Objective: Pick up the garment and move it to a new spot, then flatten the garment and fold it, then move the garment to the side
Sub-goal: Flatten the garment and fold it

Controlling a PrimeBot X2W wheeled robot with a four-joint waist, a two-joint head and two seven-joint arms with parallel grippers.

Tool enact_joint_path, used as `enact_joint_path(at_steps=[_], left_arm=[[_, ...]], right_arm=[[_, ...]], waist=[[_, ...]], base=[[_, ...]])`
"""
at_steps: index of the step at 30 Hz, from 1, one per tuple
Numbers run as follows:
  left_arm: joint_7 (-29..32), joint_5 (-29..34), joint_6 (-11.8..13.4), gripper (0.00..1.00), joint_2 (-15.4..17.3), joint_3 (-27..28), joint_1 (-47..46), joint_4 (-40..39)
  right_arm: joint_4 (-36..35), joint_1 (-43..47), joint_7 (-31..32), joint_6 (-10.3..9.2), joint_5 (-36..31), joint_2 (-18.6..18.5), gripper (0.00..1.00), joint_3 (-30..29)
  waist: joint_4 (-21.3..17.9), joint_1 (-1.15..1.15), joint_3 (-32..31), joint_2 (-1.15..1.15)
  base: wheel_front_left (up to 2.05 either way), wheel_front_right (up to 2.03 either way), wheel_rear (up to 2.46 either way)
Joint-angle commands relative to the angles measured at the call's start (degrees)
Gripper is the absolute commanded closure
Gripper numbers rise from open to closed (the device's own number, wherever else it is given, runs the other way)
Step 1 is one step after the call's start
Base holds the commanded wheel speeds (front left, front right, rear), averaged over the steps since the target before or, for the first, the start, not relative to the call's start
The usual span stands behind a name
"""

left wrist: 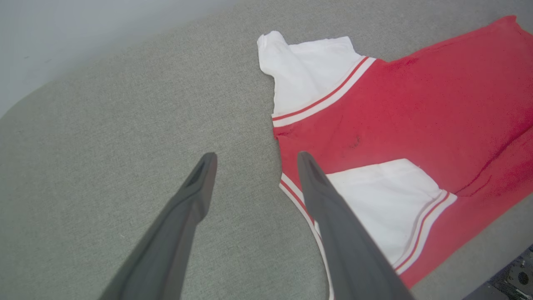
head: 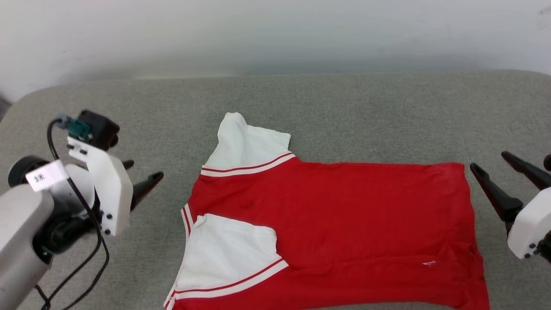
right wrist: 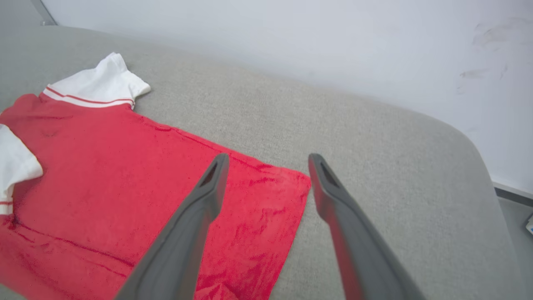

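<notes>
Head view: the garment [head: 344, 206] lies spread on the grey surface [head: 344, 107]. Its white sleeves point toward the back and its hem toward the right, with the nearer sleeve folded over the red body. The left gripper [head: 145, 168] is just beside the sleeve end, jaws released and holding nothing. The right gripper [head: 489, 159] is near the hem, jaws likewise parted and empty, clear of the cloth.
</notes>
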Motion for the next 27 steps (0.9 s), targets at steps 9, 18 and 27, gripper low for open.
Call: enact_joint_path(at_steps=[9, 18, 27], left_arm=[[0.5, 3.2, -0.8, 0.00, -3.8, 3.5, -14.9, 6.3], [9.5, 4.0, -2.3, 0.00, -8.1, 3.0, -29.3, 14.3], [21.0, 3.5, -2.9, 0.00, -10.6, 0.0, -36.5, 20.9]], right_arm=[[-8.4, 2.0, -14.8, -0.03, -14.4, 14.7, 0.00, -10.9], [-13.8, 4.8, -20.7, -0.03, -20.7, 22.5, 0.00, -14.1], [-15.0, 2.7, -22.6, -0.03, -21.2, 24.5, 0.00, -13.2]], waist=[[-4.0, 0.00, 7.4, 0.00], [-8.1, 0.00, 15.6, 0.00], [-11.3, 0.00, 21.8, 0.00]], base=[[0.00, 0.00, 0.00], [0.00, 0.00, 0.00], [0.00, 0.00, 0.00]])
